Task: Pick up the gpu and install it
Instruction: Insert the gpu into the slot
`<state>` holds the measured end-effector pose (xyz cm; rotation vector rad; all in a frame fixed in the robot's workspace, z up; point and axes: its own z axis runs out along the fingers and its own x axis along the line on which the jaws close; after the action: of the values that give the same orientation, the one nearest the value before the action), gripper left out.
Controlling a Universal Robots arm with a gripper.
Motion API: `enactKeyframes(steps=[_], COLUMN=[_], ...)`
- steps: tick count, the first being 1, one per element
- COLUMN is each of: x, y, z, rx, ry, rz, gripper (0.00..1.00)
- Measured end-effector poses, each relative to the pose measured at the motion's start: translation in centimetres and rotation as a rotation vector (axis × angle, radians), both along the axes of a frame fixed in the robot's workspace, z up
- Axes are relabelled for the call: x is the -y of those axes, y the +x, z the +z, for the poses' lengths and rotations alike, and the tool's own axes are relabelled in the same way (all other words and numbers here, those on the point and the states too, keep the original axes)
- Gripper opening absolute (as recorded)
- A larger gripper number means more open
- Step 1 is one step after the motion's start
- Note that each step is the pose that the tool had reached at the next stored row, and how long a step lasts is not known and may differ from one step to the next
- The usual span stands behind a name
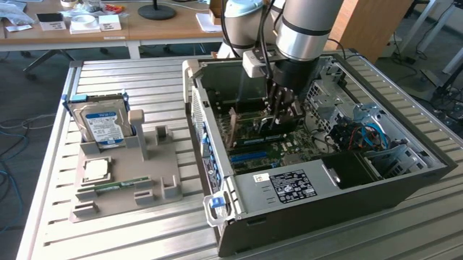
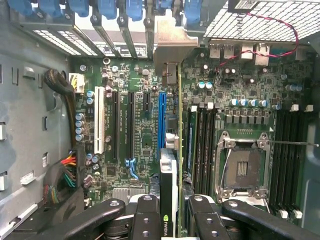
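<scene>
Slatted desk (image 1: 130, 76) with open case (image 1: 326, 211) on its side | arm (image 1: 304, 32) reaches straight down into case, wrist vertical | jaws pinched on gpu (image 2: 168, 182) top edge | gpu upright, edge-on above motherboard (image 2: 137, 145), just beside blue slot (image 2: 161, 120), bracket (image 2: 172, 42) at case's rear slot covers (image 2: 107, 10) | hard drive (image 1: 101, 122) in holder (image 1: 137, 179) on desk, well apart

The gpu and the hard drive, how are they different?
The gpu is inside the computer case, clamped by the gripper; the hard drive stands in the grey holder outside. The gpu is a green board with a black cooler; the hard drive is silver with a blue label. Both stand upright.
</scene>
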<state>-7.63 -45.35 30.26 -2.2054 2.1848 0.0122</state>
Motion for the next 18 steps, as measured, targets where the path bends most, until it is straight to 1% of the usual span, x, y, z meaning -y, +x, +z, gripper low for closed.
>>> enactKeyframes(steps=[5,7,14,18], x=[0.00,0.07,0.10,0.10], y=[-0.35,-0.48,-0.54,-0.54], z=[-0.02,-0.07,-0.42,-0.43], rx=[-0.0001,0.0000,0.0000,0.0000], ry=[0.0000,0.0002,0.0003,0.0001], rz=[0.000,0.004,0.008,0.008], gripper=[0.27,0.27,0.27,0.27])
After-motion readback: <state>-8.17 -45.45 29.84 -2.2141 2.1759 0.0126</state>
